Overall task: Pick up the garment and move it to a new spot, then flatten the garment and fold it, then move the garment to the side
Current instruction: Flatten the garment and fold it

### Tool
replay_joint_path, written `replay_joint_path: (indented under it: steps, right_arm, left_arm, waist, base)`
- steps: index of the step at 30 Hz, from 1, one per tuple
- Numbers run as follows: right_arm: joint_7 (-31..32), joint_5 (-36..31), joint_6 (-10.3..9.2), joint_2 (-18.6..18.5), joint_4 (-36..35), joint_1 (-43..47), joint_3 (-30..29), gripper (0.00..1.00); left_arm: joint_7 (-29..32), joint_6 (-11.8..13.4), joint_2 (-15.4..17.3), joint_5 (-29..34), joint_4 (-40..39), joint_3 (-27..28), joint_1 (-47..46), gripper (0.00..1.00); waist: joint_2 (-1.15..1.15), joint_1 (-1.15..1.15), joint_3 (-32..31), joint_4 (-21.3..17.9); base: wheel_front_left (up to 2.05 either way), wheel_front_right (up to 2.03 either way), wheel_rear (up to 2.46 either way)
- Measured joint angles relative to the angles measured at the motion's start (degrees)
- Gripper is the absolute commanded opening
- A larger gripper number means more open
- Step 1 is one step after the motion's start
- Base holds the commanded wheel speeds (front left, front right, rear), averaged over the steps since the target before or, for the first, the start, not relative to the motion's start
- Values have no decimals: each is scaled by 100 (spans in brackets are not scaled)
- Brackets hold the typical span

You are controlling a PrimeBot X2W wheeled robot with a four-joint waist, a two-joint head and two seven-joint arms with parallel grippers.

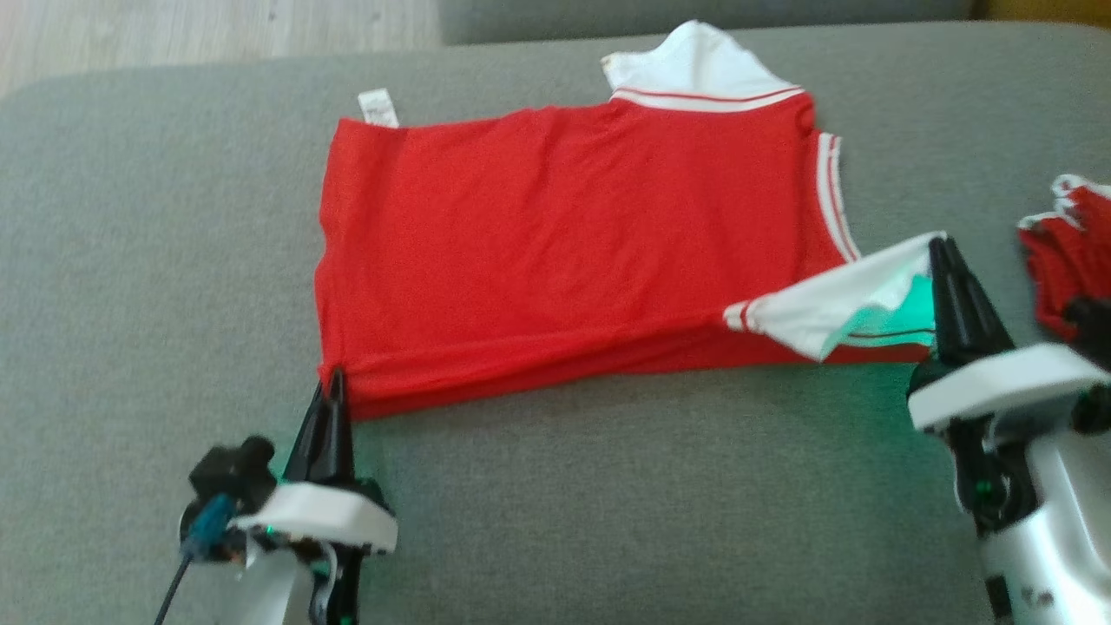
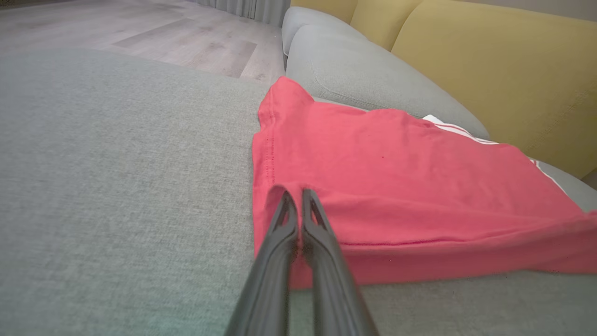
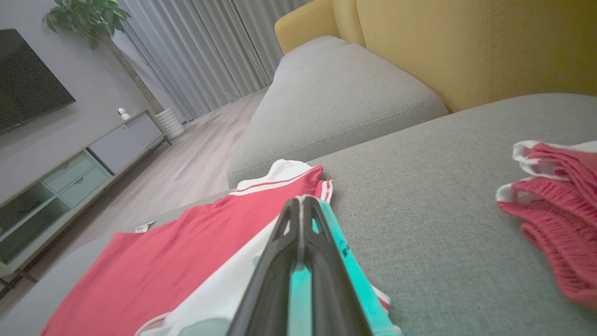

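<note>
A red garment (image 1: 555, 252) with white sleeves and collar lies folded on the grey sofa cushion (image 1: 608, 512). My left gripper (image 1: 334, 379) is shut on the garment's near left corner, where the red hem (image 2: 289, 193) humps over the fingertips. My right gripper (image 1: 939, 247) is shut on the white sleeve (image 1: 833, 308) at the garment's near right corner, lifting it slightly off the cushion. In the right wrist view the closed fingers (image 3: 301, 205) pinch white and green-lit cloth, with the red body (image 3: 186, 247) spread beyond to the left.
A second crumpled red and white garment (image 1: 1072, 260) lies at the right edge, close to my right arm. Yellow sofa backrests (image 3: 466, 46) rise behind the cushion. Wooden floor (image 2: 140, 32) and a TV cabinet (image 3: 70, 177) lie beyond the cushion's far edge.
</note>
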Motion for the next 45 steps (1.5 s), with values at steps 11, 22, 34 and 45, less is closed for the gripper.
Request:
replay_joint_path:
  steps: [11,22,34,45]
  right_arm:
    - [-56,-263,0,-91,1071,-1085,91,0]
    - [-1090,-814,0,-2,1640,-1570,170,100]
    - [-1144,-1808,0,595,1259,126,-374,100]
    - [-1144,-1911,0,800,1233,756,-479,100]
  left_arm:
    - [0,148,-29,-189,502,-311,-862,0]
    - [0,801,-45,79,223,-194,-948,100]
    - [0,906,-35,956,-792,-94,600,100]
    - [0,899,-19,1128,-1039,-83,1458,100]
  waist:
    - [0,-1,417,272]
    - [0,-2,355,325]
    - [0,-3,-356,332]
    - [0,-3,-874,247]
  base:
    - [0,0,0]
    - [0,0,0]
    - [0,0,0]
    - [0,0,0]
